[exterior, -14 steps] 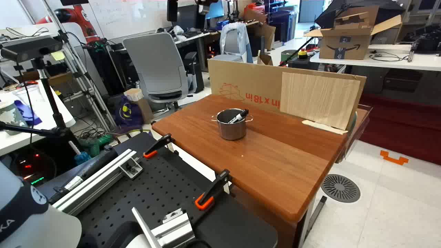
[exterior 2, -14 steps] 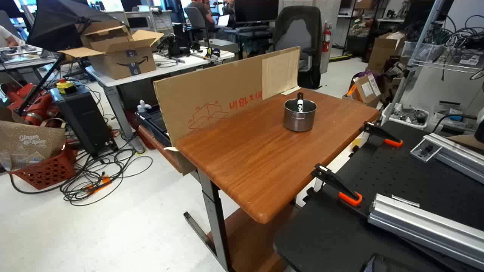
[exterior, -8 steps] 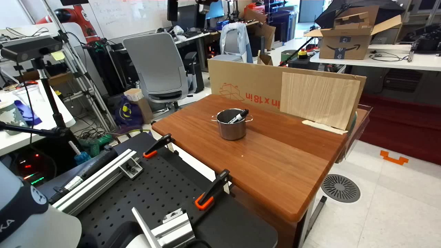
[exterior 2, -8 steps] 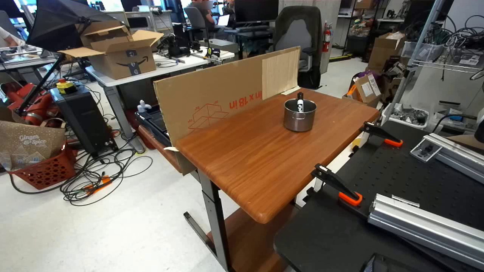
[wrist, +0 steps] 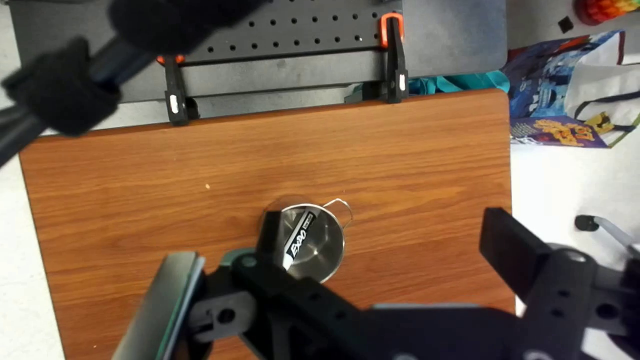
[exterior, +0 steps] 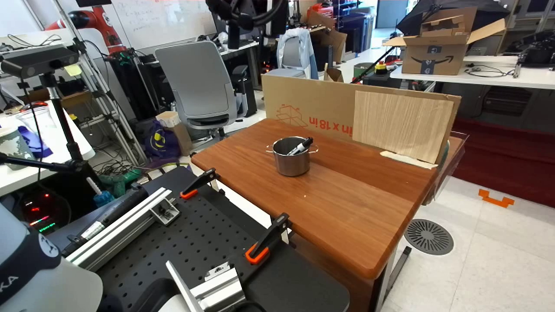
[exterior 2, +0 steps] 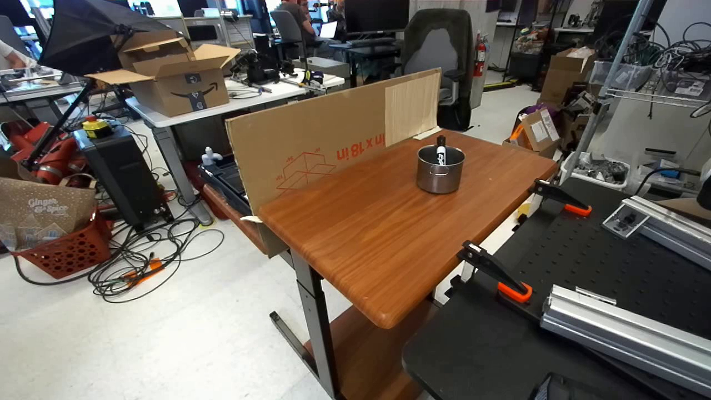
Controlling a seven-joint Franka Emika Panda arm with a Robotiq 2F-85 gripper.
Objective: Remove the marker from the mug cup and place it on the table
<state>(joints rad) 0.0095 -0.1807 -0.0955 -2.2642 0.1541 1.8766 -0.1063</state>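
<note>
The marker [exterior: 301, 147], white with a black cap, leans inside the silver metal mug cup [exterior: 292, 165], cap above the rim. Both also show in an exterior view, the marker [exterior 2: 441, 153] and the cup [exterior 2: 439, 179]. The cup has wire handles and stands upright on the reddish-brown table [exterior: 338, 203]. In the wrist view the marker [wrist: 300, 235] lies slanted in the cup [wrist: 325, 250]; its cap end is hidden behind the left finger. My gripper [wrist: 384, 225] is wide open and empty, high above the table. Its lower part shows at the top of an exterior view [exterior: 250, 39].
A cardboard panel [exterior: 312, 99] stands along the table's far edge, with a wood-patterned board [exterior: 401, 125] on it. The black bench [exterior: 204, 234] with metal rails and orange-tipped clamps [exterior: 269, 238] borders the near edge.
My gripper has come lower and further into an exterior view at the top. The marker, the cup and the table have not moved.
</note>
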